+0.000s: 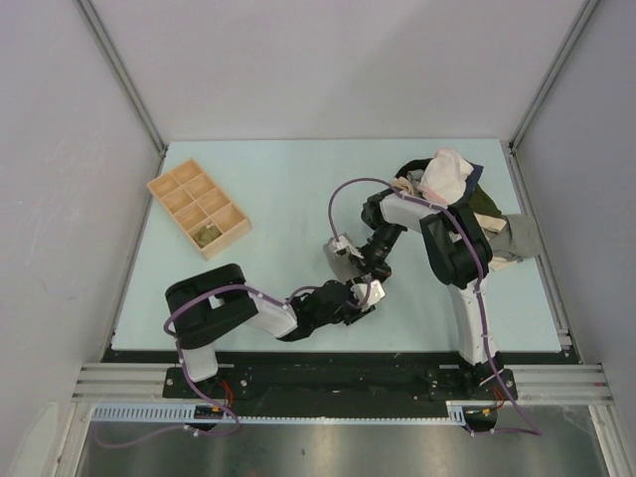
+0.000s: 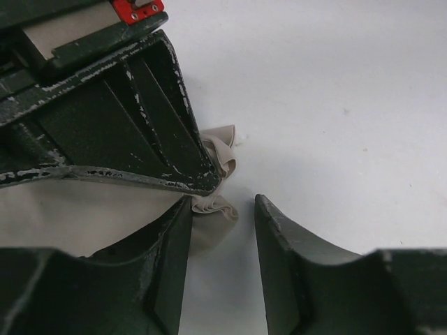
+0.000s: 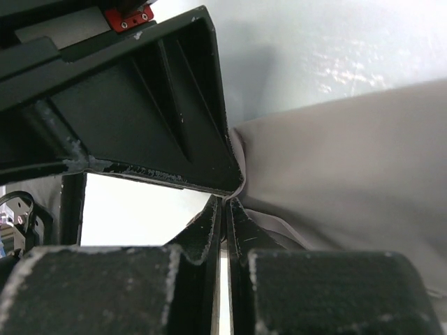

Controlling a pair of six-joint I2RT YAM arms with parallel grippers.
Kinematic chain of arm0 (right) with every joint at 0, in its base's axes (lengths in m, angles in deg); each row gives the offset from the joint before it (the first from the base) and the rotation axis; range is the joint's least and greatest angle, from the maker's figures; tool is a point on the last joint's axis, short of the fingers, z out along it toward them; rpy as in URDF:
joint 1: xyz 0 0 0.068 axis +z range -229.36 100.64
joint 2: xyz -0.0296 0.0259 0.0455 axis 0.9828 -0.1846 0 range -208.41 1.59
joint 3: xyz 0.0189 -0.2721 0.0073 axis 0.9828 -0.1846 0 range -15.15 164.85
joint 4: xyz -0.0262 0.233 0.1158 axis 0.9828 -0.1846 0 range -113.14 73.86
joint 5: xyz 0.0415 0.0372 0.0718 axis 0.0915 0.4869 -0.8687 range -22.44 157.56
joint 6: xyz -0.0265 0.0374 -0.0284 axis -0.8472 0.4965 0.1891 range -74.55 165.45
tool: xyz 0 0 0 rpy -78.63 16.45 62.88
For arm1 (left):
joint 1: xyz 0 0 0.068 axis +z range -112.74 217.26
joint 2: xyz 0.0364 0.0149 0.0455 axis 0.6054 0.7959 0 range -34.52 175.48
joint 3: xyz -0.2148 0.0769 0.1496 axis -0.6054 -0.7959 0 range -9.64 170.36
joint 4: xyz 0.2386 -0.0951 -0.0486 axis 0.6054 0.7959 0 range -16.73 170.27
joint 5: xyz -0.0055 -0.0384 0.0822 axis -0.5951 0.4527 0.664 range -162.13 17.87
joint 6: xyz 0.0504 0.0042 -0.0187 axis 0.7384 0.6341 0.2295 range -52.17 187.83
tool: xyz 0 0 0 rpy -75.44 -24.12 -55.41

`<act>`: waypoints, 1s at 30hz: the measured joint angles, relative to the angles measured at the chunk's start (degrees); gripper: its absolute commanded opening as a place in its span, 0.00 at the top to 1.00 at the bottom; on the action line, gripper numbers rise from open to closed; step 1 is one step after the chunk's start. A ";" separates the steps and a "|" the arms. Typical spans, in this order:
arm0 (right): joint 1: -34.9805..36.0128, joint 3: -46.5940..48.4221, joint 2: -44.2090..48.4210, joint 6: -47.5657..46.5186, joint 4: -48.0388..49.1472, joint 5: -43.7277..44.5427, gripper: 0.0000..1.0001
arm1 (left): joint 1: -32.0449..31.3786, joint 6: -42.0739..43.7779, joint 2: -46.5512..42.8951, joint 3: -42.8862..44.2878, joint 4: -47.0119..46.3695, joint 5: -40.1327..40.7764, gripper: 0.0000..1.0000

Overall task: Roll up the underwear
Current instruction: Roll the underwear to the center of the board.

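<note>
The taupe-grey underwear lies bunched on the table's middle, between both grippers. My right gripper is shut on a thin edge of it; in the right wrist view the fingers pinch the hem and the cloth spreads to the right. My left gripper is open right beside it. In the left wrist view its jaws stand apart, with a puckered corner of the underwear against the left fingertip. The right gripper's body covers most of the cloth there.
A wooden compartment tray sits at the back left. A pile with a pale pink-white garment and a dark olive-black garment lies at the back right under the right arm. A grey cloth lies at the right edge.
</note>
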 measured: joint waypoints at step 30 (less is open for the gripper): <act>-2.10 2.78 0.00 0.17 -0.74 -1.84 0.64 | 4.81 -3.43 0.79 0.92 0.33 -5.86 1.00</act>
